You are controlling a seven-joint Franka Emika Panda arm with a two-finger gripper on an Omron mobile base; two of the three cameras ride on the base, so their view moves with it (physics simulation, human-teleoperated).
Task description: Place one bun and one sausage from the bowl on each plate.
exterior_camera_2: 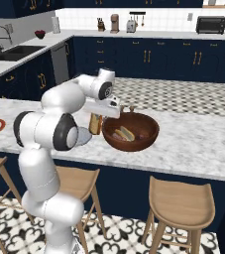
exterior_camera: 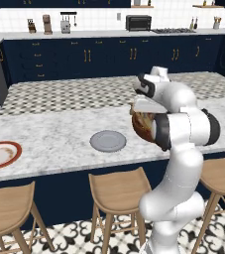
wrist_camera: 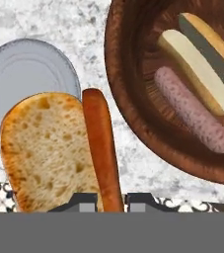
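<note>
Bowl: the bowl (exterior_camera_2: 131, 131) is sitting on the marble counter (exterior_camera_2: 193, 139) near its front edge, still holding a split bun (wrist_camera: 202, 59) and a pale sausage (wrist_camera: 195, 111) for the second serving.
Gripper: the gripper (wrist_camera: 111, 203) is pinching a toasted bun piece (wrist_camera: 47, 148) (it looks more like a bread slice), its fingers closing on the upper end; a reddish sausage (wrist_camera: 101, 148) is lying right against the bread, though whether the fingers are gripping it too cannot be told.
Carried load: it is hanging between the bowl and the grey plate (exterior_camera: 108, 141), likely heading for that plate.
Other plate: the white plate with the orange-red rim (exterior_camera: 2, 154) is waiting well off to the left, so it is probably being left for later.
</note>
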